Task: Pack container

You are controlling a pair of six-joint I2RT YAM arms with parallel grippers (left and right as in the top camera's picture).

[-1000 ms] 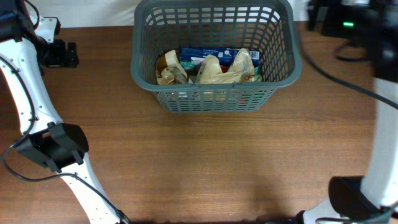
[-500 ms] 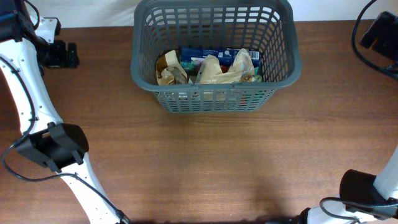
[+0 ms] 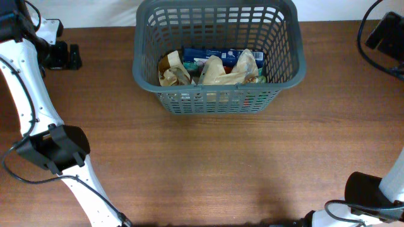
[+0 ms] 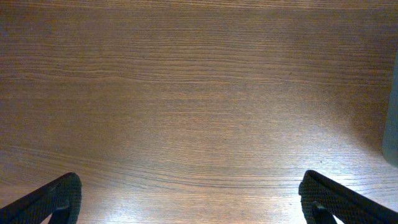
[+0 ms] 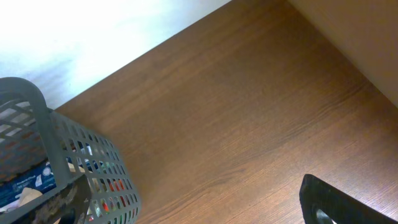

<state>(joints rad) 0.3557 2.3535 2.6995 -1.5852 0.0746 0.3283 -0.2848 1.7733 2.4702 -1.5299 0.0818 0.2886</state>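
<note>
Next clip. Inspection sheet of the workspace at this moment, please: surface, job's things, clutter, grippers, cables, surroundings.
Surface: brown wood-grain table, no marks seen.
Job's things: large dark grey slotted plastic basket at the far middle, holding a flat blue packet and crumpled tan bags.
Clutter: nothing seen.
Grippers: left gripper open, empty, over bare wood; right gripper shows both fingers, wide open.
Cables: black cable looping at the far right.
Surroundings: white backdrop behind the table.
</note>
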